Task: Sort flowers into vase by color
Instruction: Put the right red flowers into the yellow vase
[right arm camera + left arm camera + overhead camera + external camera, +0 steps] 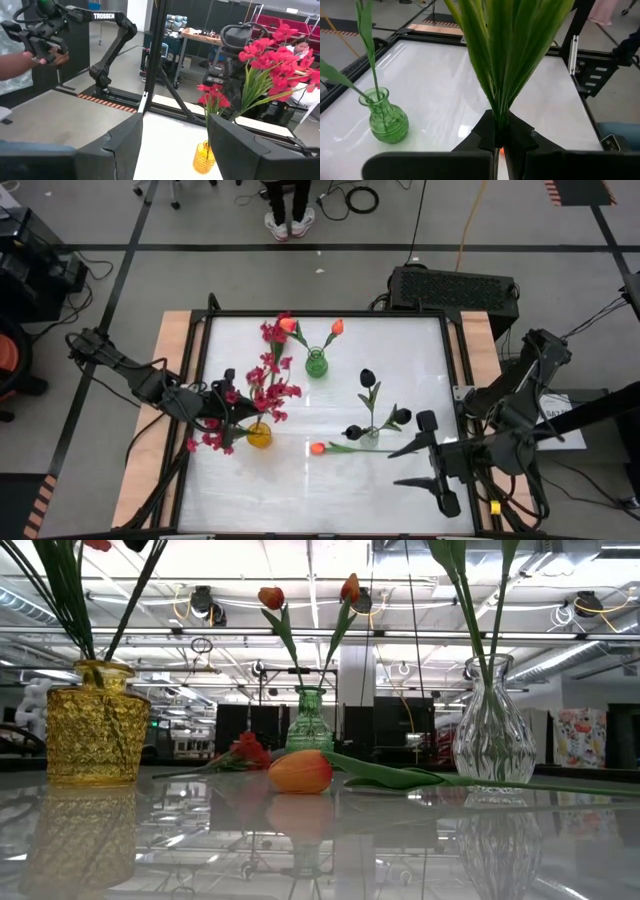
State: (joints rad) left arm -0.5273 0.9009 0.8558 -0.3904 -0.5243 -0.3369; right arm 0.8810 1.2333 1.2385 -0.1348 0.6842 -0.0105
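Beside the yellow vase (259,436), my left gripper (222,418) is shut on a crimson spray (210,438); in its wrist view green stems (505,60) fan out past the gripper (499,142). More crimson sprays (272,370) stand in that vase. Two orange tulips (337,327) stand in the green vase (316,364) and black roses (368,377) in the clear vase (372,434). One orange tulip (318,448) lies flat on the table, its stem pointing right. My right gripper (393,468) is open, just right of that stem's end. My left gripper pinches a bundle of green stems and leaves (500,117) between its two shut fingers (520,135), low on the bundle. The leaves rise and spread beyond the fingers. The blooms and the stem ends lie outside the wrist view, and the high view does not show the contact.
The white table (300,500) has bare surface along its near edge. Black frame rails (452,360) border it. A crimson bloom (245,752) sits low between the yellow vase (98,725) and the green vase (308,720). A person's hand (30,57) shows beyond the table.
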